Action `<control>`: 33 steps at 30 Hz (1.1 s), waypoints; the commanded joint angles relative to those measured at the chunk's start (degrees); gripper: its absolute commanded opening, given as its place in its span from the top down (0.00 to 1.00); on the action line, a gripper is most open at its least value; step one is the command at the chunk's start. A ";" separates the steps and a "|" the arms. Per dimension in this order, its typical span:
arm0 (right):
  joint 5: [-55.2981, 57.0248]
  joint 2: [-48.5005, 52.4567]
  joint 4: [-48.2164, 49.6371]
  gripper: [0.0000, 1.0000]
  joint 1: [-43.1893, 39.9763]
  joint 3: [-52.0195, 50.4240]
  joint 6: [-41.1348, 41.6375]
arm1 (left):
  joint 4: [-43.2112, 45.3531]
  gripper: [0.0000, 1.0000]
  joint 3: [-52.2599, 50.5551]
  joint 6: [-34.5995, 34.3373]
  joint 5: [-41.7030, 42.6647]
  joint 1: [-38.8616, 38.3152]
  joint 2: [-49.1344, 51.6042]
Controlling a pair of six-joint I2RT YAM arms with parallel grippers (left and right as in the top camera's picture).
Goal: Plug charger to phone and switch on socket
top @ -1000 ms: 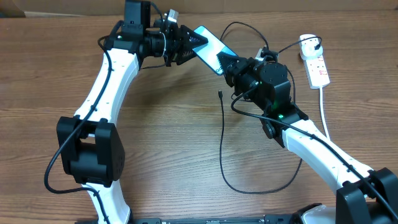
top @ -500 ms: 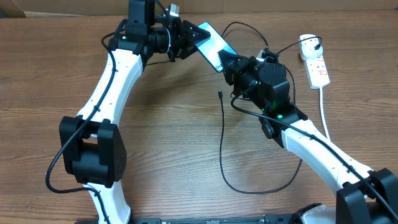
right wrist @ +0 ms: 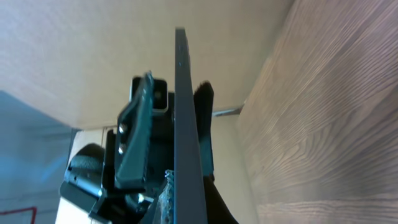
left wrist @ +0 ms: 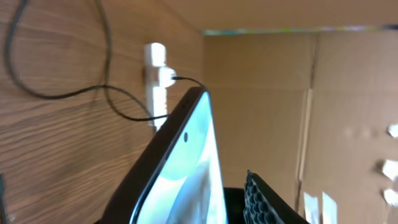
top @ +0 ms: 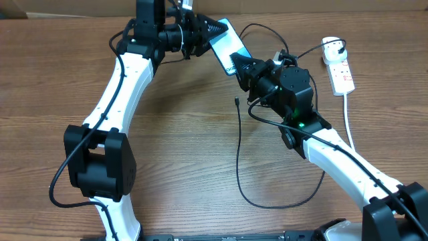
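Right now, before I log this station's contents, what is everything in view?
phone: one, black edge, pale blue screen, held off the table by the right gripper
charger: one, black cable, on the table, tip loose near centre
socket: one, white with red marks, far right
white cord: one, trailing from the socket
table: one, brown wood
cardboard: brown, behind the table
left gripper: black, part open around the phone
right gripper: black, closed on the phone

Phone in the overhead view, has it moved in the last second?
Yes. The phone has shifted toward the top of the view, away from the charger tip, which stayed put.
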 commanded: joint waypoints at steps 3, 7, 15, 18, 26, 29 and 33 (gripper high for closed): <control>-12.68 0.28 -1.62 0.96 2.45 -0.81 -1.09 | 4.44 0.62 1.40 0.70 10.97 -1.20 -2.14; -13.84 0.28 -0.42 0.96 2.43 -0.81 -1.29 | 4.31 0.62 1.40 2.23 13.79 -1.20 -2.01; -14.43 0.28 -0.50 0.96 2.38 -0.81 -5.90 | 4.13 0.62 1.40 2.84 17.00 -1.01 -1.99; -15.28 0.28 -0.63 0.96 2.05 -0.81 -8.37 | 4.15 0.62 1.40 3.06 18.95 -0.76 -1.97; -20.22 0.28 0.52 0.96 1.25 -0.81 -12.70 | 4.15 0.60 1.40 3.72 20.83 -0.09 -1.95; -20.33 0.28 2.25 0.96 1.27 -0.81 -10.32 | 4.15 0.61 1.40 3.72 21.05 -0.02 -1.95; -20.15 0.28 3.89 0.96 1.27 -0.81 -5.84 | 4.15 0.61 1.40 3.69 21.00 -0.04 -1.95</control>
